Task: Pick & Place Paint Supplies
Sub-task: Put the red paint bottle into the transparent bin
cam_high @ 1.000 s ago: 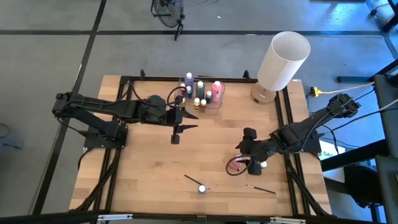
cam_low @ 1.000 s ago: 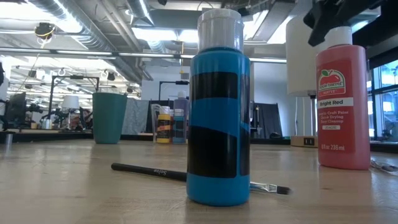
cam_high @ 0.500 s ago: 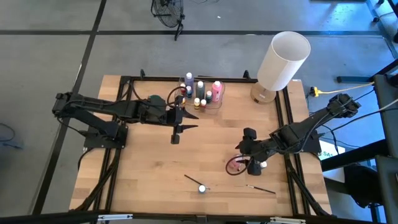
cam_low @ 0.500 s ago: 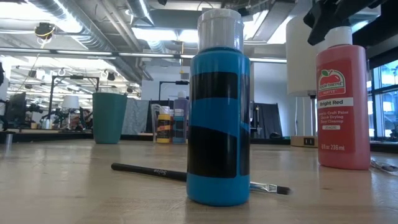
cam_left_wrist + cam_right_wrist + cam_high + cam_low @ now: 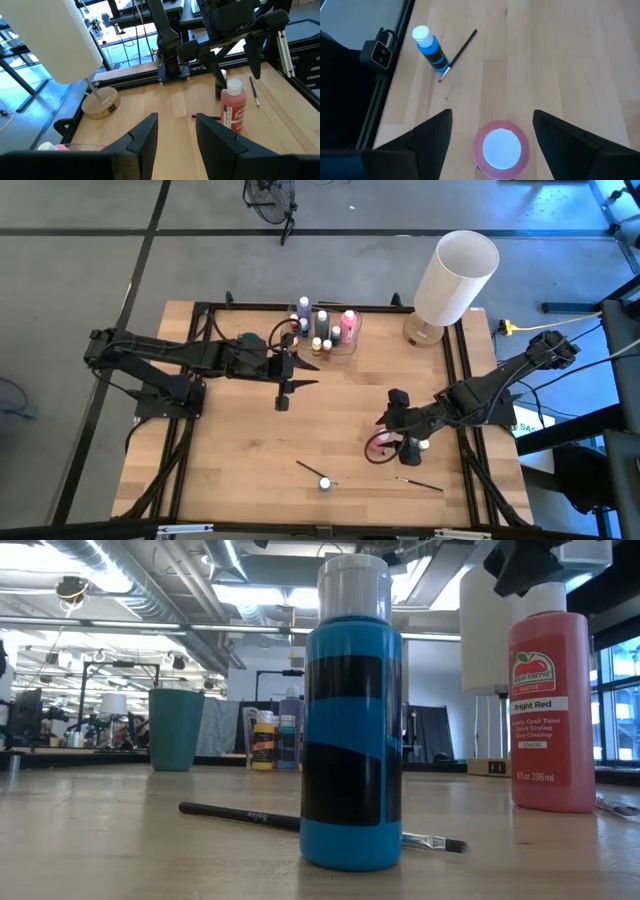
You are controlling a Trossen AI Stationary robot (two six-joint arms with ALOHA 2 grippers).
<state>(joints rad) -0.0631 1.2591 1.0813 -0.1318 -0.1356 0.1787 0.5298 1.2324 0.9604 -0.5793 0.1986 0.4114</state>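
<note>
Wooden worktop (image 5: pixel 240 440) from above: several bottles already stand in the clear container (image 5: pixel 330 330); well clear of it, the right gripper (image 5: pixel 392 435) hangs over the red paint bottle (image 5: pixel 380 447), jaws wide. The left gripper (image 5: pixel 285 385), beside the container, is partly open and empty. Low down: red bottle upright, white-capped; blue bottle (image 5: pixel 350 730) and paintbrush (image 5: pixel 250 815) still wait.

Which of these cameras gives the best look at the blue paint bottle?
The low view: the blue paint bottle stands upright close to the lens, showing its pale cap, black bands and a paintbrush lying behind it. The right wrist view shows the bottle small, from above, beside that brush. The high view shows only its cap as a white dot. The left wrist view misses it.
</note>
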